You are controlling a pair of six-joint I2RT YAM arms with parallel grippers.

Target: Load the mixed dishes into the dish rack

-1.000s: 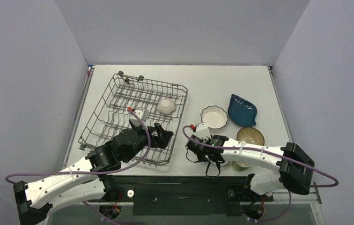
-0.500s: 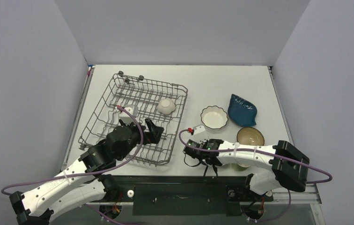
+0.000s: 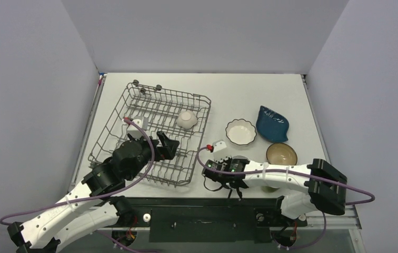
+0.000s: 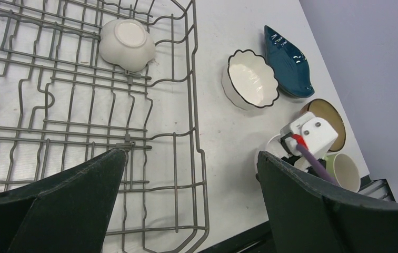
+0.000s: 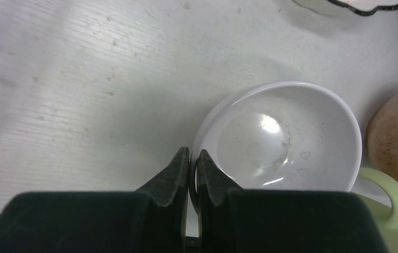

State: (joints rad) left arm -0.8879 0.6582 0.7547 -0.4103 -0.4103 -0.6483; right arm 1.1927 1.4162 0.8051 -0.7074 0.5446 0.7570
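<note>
Right gripper (image 5: 190, 163) pinches plain white bowl (image 5: 281, 137) by its rim, likely for lifting; left gripper (image 4: 190, 155) hangs wide open, empty, above dish rack (image 4: 193, 105).

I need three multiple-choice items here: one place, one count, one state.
1. The blue dish lies: A stacked in another dish; B on the table, right of the scalloped bowl; C held in the air.
2. Dishes in the rack: A none; B one; C three.
3. The right gripper is: A open; B shut on nothing; C shut on the plain bowl's rim.
B, it sits beside the scalloped bowl; B, only a small white dish is inside; C, its fingers pinch the rim.
</note>
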